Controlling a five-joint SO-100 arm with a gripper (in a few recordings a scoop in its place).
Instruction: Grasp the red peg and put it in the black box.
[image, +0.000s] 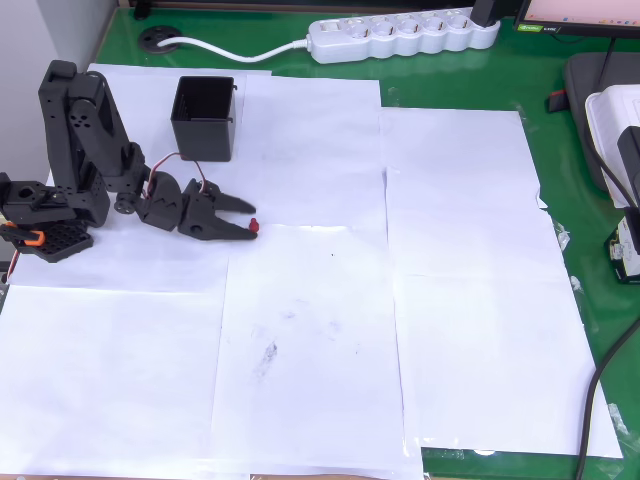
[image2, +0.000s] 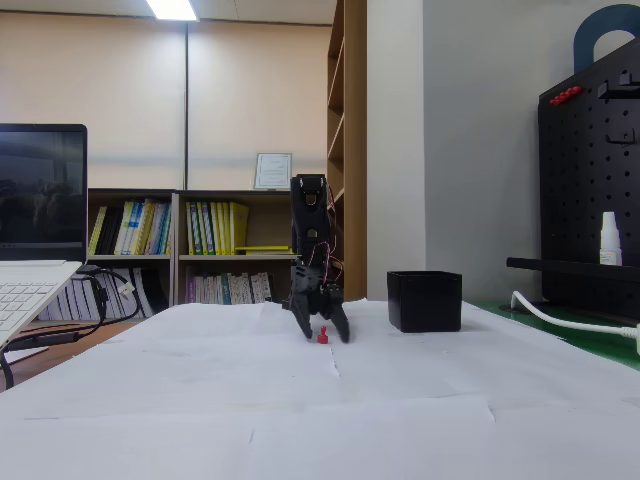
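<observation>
Red peg (image: 255, 223) between the tips of the gripper (image: 250, 220), jaws spread wide, black box (image: 204, 118) nearby

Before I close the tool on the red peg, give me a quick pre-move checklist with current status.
1. Tool open: ok, fingers spread in the overhead view.
2. Red peg between the fingers: ok in the fixed view; overhead it sits at the tips, close to the lower finger.
3. Peg upright on the paper: ok in the fixed view.
4. Tool low enough to grip: cannot tell exactly; tips look near the paper.
5. Black box open-topped and unobstructed: ok.
6. Box contents: cannot tell, interior dark.
</observation>
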